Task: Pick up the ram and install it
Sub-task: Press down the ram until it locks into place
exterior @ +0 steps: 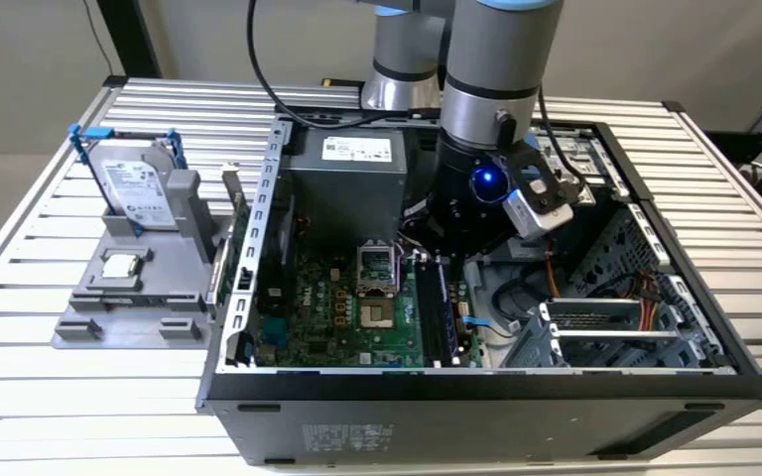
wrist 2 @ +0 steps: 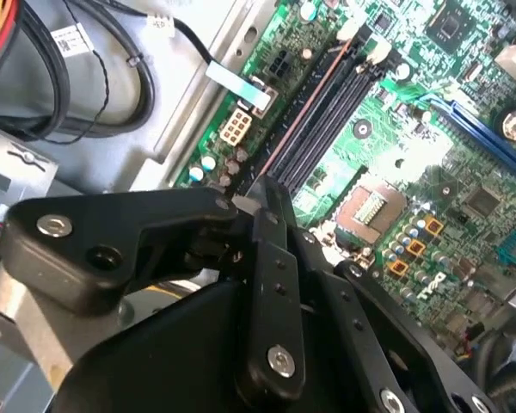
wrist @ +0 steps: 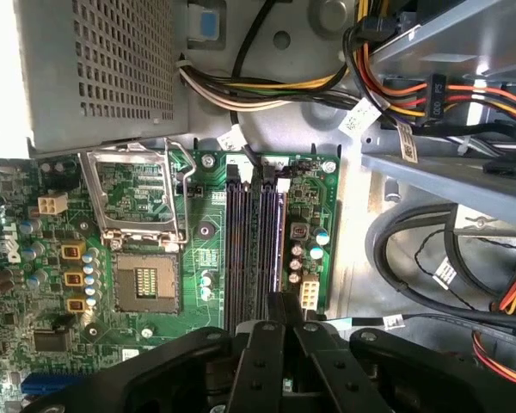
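a slatted metal table (exterior: 116, 416) carries an open computer case (exterior: 487, 382), and the robot arm (exterior: 494, 69) reaches down into it from the far side. inside, a grey power supply (exterior: 348, 188) sits at the far end, with the green motherboard (exterior: 341, 317) nearer. on the exterior view's left, well apart from the case, a grey fixture (exterior: 116, 297) holds a silver hard drive (exterior: 136, 188) with blue rails. the gripper (exterior: 454, 243) hangs low over the board, just right of the open processor socket (wrist: 146, 280). in both wrist views its black fingers (wrist 2: 271, 249) are drawn together with no open gap at the tips, which sit over one end of the black memory slots (wrist: 236, 241). the ram (wrist 2: 314, 101) shows as a thin strip standing edge-on among those slots, running lengthwise away from the fingertips; its near end meets them, but i cannot tell whether the tips pinch it, press on it or only hover. white printed labels sit on the power supply, on the hard drive and on small cable tags (wrist: 359, 116); their print is too small to read.
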`<move>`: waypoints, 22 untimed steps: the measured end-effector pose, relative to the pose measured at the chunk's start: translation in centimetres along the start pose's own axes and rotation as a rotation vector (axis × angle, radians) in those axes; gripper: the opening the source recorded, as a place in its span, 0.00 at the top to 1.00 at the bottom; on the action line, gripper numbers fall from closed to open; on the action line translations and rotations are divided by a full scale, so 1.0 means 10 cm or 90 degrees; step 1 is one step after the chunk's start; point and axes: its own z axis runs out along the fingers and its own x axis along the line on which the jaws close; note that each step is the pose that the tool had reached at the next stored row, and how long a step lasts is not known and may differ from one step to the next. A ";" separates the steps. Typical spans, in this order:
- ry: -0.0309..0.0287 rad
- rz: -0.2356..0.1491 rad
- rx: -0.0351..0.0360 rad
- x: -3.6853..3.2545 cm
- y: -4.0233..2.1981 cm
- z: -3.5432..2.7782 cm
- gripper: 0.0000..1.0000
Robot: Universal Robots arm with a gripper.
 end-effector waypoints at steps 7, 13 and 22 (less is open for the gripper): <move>0.0000 0.000 0.0000 -0.001 0.000 0.000 1.00; 0.0152 -0.002 -0.0396 -0.004 0.000 0.000 1.00; 0.0100 -0.059 -0.0582 -0.010 -0.013 0.006 1.00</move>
